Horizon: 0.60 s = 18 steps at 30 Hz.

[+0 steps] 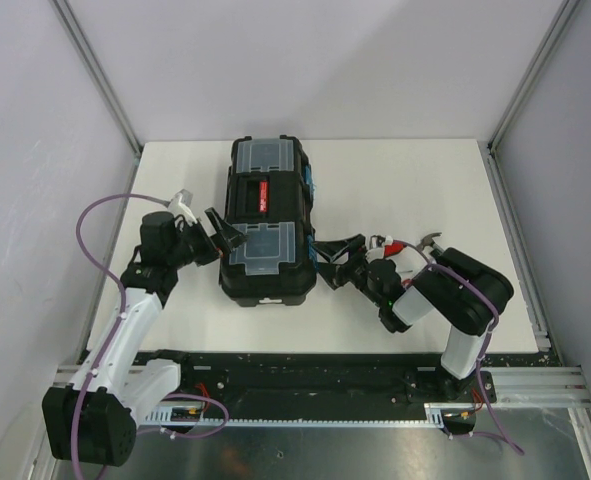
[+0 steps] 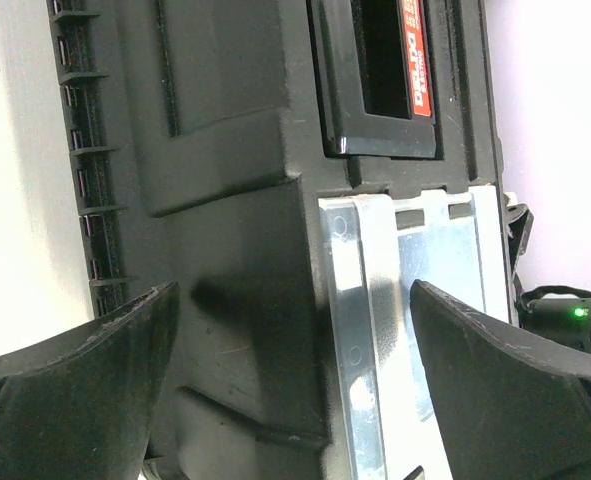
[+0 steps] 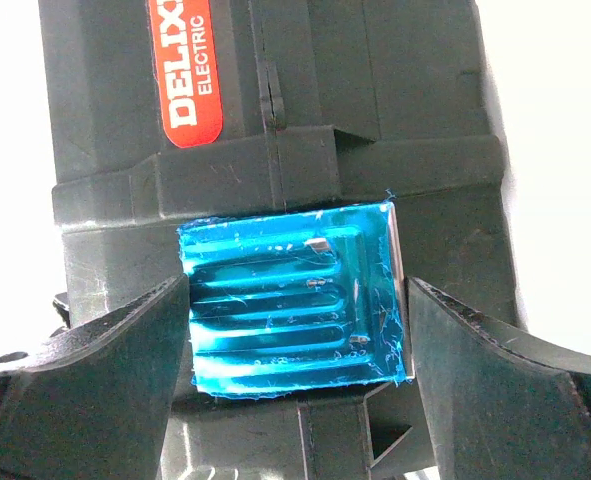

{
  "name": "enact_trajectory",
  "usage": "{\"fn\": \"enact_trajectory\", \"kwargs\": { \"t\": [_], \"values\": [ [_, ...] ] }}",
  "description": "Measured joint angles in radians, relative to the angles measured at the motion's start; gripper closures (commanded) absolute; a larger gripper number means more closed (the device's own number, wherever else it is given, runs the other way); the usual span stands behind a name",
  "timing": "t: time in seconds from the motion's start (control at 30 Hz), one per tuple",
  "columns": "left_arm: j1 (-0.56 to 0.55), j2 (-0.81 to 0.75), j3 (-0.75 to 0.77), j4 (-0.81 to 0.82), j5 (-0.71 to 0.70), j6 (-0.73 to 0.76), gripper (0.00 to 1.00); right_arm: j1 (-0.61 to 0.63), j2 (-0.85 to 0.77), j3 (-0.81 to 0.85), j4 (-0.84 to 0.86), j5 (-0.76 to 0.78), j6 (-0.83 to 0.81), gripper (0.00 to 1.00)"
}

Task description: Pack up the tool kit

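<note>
Black toolbox (image 1: 267, 215), lid shut, by the desk's (image 1: 405, 180) far edge.
Clear lid compartments, red-labelled handle; left gripper (image 1: 225, 228) released, right gripper (image 1: 327, 262) closed on a blue latch (image 3: 290, 300).

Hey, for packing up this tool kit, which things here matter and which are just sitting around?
For the job: toolbox, its blue latch, loose small tools to its right, left gripper, right gripper.
Just there: table, purple cable, metal rail at the near edge.
</note>
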Motion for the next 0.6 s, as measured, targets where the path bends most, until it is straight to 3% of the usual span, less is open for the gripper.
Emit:
{"fn": "enact_trajectory", "kwargs": {
  "t": [0.1,0.2,0.6],
  "values": [
    [0.000,0.001,-0.002,0.006,0.001,0.001,0.01,-0.006,-0.005,0.008,-0.013,-0.019,-0.010,0.31],
    [0.000,0.010,-0.002,0.011,0.002,0.001,0.00,-0.007,-0.005,0.018,-0.024,-0.035,-0.010,0.24],
    [0.006,0.021,0.010,0.022,-0.041,0.029,0.01,-0.006,0.033,0.093,-0.062,-0.069,0.000,0.15]
  ]
}}
